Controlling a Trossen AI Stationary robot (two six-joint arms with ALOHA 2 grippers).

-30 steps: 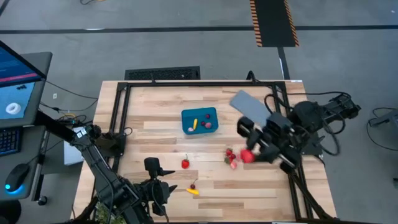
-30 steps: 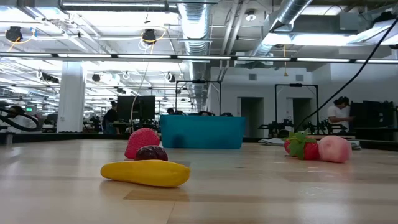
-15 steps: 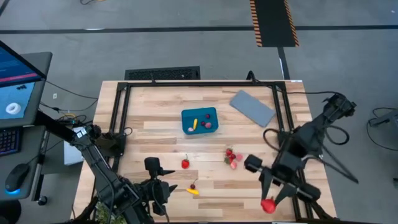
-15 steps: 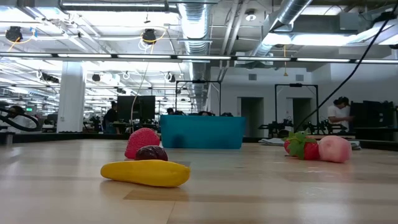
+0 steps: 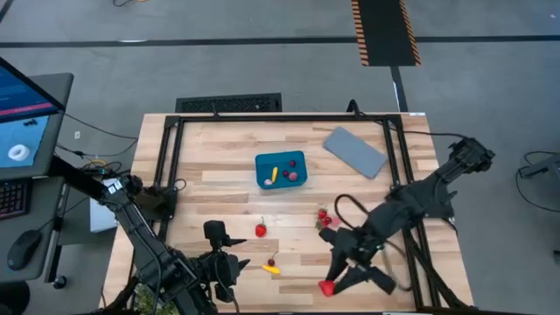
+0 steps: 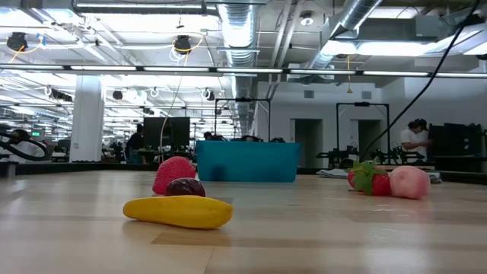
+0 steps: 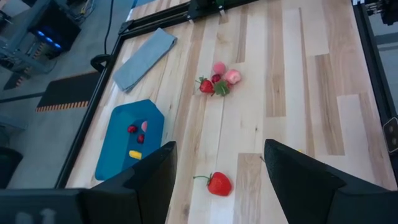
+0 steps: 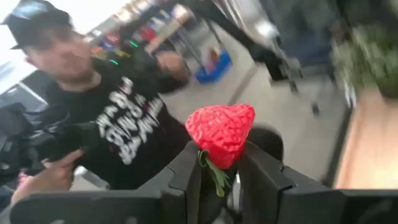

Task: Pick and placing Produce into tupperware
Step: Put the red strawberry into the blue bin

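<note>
My right gripper (image 5: 331, 284) hangs over the table's near edge, shut on a red strawberry (image 8: 221, 132). The teal tupperware (image 5: 281, 170) stands mid-table with a yellow piece and red pieces inside. On the wood lie a strawberry (image 5: 261, 230), a dark cherry (image 5: 272, 261), a yellow piece (image 5: 273, 270) and a red-pink cluster (image 5: 325, 220). My left gripper (image 7: 219, 158) is open and empty at the near left, above the yellow piece. The low view shows the yellow piece (image 6: 179, 211) and the tupperware (image 6: 247, 161) resting on the table. My right gripper pinches the strawberry's green leafy end (image 8: 213, 169) between its two fingers (image 8: 189, 169). The red body stands out beyond the fingertips. The fingers point about level, slanting toward the table's near left. The strawberry is lifted clear of the table.
A flat grey folded cloth lies at the far right. A black frame (image 5: 171, 166) runs along the table's sides. A person (image 8: 106, 124) stands beyond the near edge in the right wrist view. Bare wood lies between the tupperware and the cluster.
My right gripper has carried the strawberry from beside the red-pink cluster toward the table's near edge, then leftward along that edge, turning as it went. It has stayed shut on the strawberry. The pieces on the table have kept still.
</note>
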